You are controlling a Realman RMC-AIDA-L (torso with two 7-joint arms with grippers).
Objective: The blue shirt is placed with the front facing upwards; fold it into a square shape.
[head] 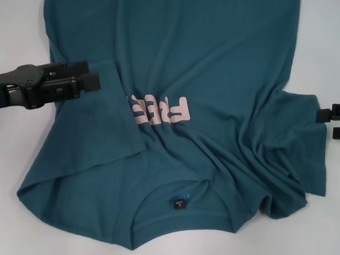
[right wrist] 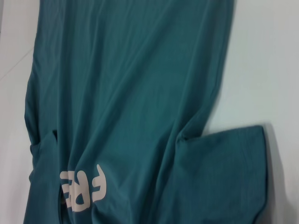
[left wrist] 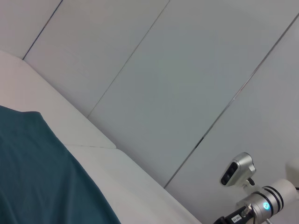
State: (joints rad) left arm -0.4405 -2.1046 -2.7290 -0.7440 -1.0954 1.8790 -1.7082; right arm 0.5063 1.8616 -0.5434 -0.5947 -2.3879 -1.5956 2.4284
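The blue shirt point(head: 209, 60) lies face up on the white table point(head: 14, 23), with its collar point(head: 179, 204) and small dark label nearest me. One sleeve point(head: 109, 117) is folded over the chest and covers part of the pale letters point(head: 159, 110). My left gripper point(head: 94, 80) hovers over the shirt's left side, at the upper corner of that folded sleeve, open and holding nothing. My right gripper point(head: 333, 123) is at the outer edge of the other sleeve point(head: 301, 125), open. The shirt also shows in the right wrist view point(right wrist: 131, 93), and a corner of it in the left wrist view point(left wrist: 37, 177).
The shirt's body runs off the far edge of the head view. Creases bunch near the right shoulder point(head: 272, 169). Pale wall panels point(left wrist: 177, 84) and a silver arm part point(left wrist: 261, 200) show in the left wrist view.
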